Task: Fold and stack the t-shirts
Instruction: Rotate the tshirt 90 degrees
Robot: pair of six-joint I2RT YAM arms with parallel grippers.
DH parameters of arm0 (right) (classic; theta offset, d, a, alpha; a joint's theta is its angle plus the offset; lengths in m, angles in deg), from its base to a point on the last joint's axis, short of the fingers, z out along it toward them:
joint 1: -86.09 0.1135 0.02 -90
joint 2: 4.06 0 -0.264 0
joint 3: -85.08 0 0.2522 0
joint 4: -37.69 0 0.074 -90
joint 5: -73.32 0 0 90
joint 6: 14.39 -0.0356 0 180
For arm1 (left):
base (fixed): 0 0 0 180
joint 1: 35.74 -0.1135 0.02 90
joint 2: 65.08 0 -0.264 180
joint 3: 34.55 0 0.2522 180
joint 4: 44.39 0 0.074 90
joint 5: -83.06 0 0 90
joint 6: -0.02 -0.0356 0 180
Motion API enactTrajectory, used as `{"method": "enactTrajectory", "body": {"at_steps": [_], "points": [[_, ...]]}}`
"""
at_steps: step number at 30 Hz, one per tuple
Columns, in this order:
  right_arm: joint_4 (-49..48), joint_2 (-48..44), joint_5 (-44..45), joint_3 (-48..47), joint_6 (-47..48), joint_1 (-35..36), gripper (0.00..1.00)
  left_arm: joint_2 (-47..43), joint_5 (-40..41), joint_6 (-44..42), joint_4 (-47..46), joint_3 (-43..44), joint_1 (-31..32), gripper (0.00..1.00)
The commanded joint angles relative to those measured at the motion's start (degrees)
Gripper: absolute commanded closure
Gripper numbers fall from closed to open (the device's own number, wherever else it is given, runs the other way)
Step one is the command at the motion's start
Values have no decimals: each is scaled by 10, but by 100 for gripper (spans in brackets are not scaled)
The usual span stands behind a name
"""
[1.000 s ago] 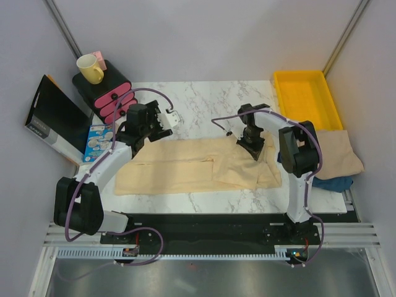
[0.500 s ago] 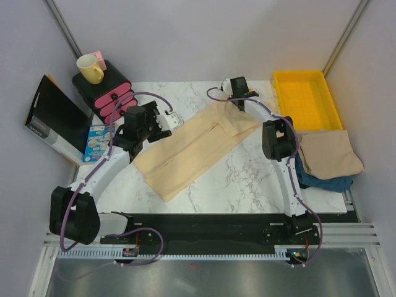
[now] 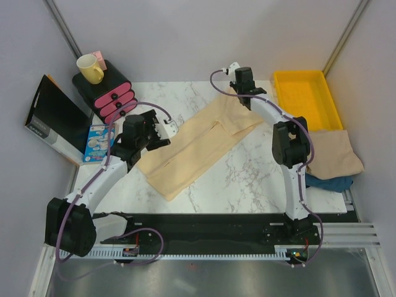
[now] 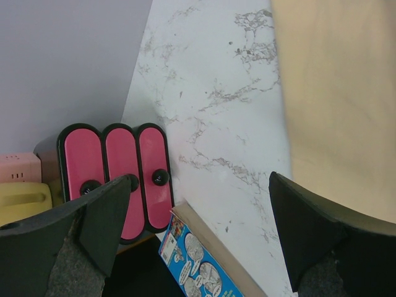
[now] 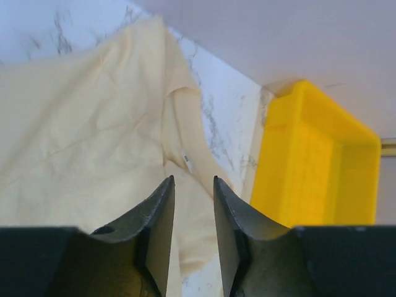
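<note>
Right pincer (image 3: 242, 79) is seen at the upper centre of the overhead view, raised over the far end of the t-shirt (image 3: 195, 145). In its wrist view its jaws are held narrowly apart and no cloth is caught between them. Left pincer (image 3: 162, 130) is spread wide and empty, held just beside the shirt's left edge over the marble counter (image 3: 247, 179). The cream shirt is laid slantwise across the middle of the counter, from lower left to upper right, partly doubled and not yet squared. A second, tan t-shirt (image 3: 331, 154) is found folded at the right edge, on a blue cloth (image 3: 328, 184), below the yellow tray (image 3: 307, 99). Trouble is judged likeliest at the next grasp: if only one layer is pinched, or the two ends are taken unevenly, the slant would be carried into the fold. Should the far end be pulled right, it could be dragged against the tray's rim.
</note>
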Motion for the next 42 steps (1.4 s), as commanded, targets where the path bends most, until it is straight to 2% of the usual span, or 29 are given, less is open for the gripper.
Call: {"method": "enactTrajectory", "body": {"at_steps": [1,3,4,5,7,10,14,21,29,33,39,42], "points": [[126,-88,-83,-33,-74,0,73,-22,-12,-24,-16,-35,1,0],[202,-75,-127,-55,-77,0,91,-26,-28,-59,-19,-56,1,0],[249,-74,-152,-49,-75,0,99,-27,-34,-103,-25,-80,0,0],[267,-69,-159,-31,-77,0,100,-26,-47,-124,-46,-94,0,0],[281,-69,-177,4,-73,-2,100,-20,-61,-172,-85,-132,-6,0],[281,-47,-193,31,-79,-10,100,15,-101,-206,-113,-142,-17,0],[287,-6,-186,-8,-88,-22,100,90,-127,-220,-118,-107,-19,0],[287,42,-179,-66,-86,-30,100,162,-170,-262,-114,-66,-21,0],[293,68,-184,-74,-84,-32,100,207,-222,-332,-9,-46,-21,0],[296,109,-194,-131,-88,-32,100,205,-247,-395,30,-56,-17,0],[280,187,-203,-253,-84,-20,100,180,-339,-448,97,-73,7,0],[229,196,-194,-245,-65,-1,100,168,-372,-474,121,-77,35,0]]}}
